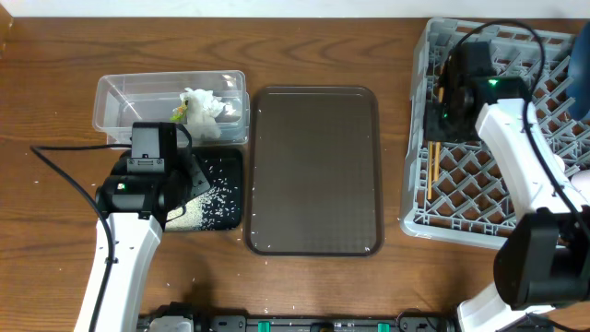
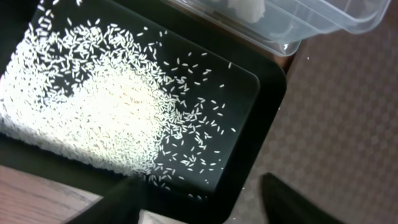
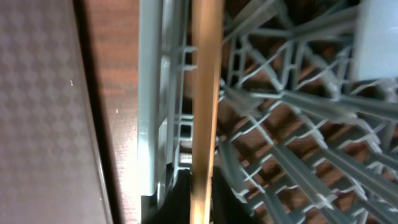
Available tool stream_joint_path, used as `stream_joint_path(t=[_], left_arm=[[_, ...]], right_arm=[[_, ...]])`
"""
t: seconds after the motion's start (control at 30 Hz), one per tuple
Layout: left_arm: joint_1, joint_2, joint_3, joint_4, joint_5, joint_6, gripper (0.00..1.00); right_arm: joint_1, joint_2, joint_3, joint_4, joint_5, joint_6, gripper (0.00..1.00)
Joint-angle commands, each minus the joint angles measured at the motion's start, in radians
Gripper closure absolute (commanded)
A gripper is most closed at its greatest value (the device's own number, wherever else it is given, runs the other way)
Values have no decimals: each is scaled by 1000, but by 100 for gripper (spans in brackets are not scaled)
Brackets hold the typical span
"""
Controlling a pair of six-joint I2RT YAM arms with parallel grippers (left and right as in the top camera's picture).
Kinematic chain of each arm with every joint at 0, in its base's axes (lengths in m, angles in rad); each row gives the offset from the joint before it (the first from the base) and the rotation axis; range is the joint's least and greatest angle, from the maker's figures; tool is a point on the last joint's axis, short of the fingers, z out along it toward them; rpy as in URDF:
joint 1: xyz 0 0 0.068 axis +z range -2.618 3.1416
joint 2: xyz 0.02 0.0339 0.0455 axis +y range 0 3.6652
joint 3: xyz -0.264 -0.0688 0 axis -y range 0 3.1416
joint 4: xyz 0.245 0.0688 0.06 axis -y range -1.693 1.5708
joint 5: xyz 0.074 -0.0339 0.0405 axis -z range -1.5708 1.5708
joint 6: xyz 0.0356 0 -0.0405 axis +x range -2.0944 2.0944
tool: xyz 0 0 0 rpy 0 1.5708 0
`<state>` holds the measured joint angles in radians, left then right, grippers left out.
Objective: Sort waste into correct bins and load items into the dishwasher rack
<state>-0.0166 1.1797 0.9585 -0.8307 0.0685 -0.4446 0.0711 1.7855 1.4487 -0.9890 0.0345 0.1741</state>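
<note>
My right gripper (image 1: 444, 124) (image 3: 204, 190) is shut on the wooden chopsticks (image 1: 431, 171) (image 3: 205, 93) and holds them along the left inner wall of the grey dishwasher rack (image 1: 479, 231) (image 3: 155, 93). My left gripper (image 1: 187, 177) (image 2: 205, 208) is open and empty, well above a corner of the black tray (image 1: 230, 166) (image 2: 267, 81). White rice grains (image 1: 207, 207) (image 2: 106, 106) lie piled in that tray. The clear tub (image 1: 120, 97) (image 2: 323, 18) behind it holds crumpled white tissue (image 1: 207, 104) and a yellow-green wrapper (image 1: 179, 112). A dark blue shape (image 1: 583, 90) shows at the rack's right edge; cups and bowl are not clearly seen.
A large brown serving tray (image 1: 313, 166) (image 2: 348, 112) (image 3: 43, 112) lies between the bins and the rack. A few stray grains lie on the wooden table (image 1: 55, 55). A black cable runs left of my left arm.
</note>
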Motion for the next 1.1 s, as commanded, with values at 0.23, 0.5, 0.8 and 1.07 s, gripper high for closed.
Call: stream_joint_path(t=[0.23, 0.5, 0.8, 1.07], left_arm=[[9, -8, 29, -78, -10, 159, 18], [31, -121, 27, -202, -10, 229, 21], [31, -602, -67, -140, -36, 292, 12], [31, -776, -75, -111, -43, 291, 10]], right_arm=[[-65, -41, 30, 16, -24, 11, 62], [-150, -146, 27, -29, -113, -35, 57], [-129, -465, -192, 175, -87, -42, 45], [-130, -828, -520, 304, -27, 54, 1]])
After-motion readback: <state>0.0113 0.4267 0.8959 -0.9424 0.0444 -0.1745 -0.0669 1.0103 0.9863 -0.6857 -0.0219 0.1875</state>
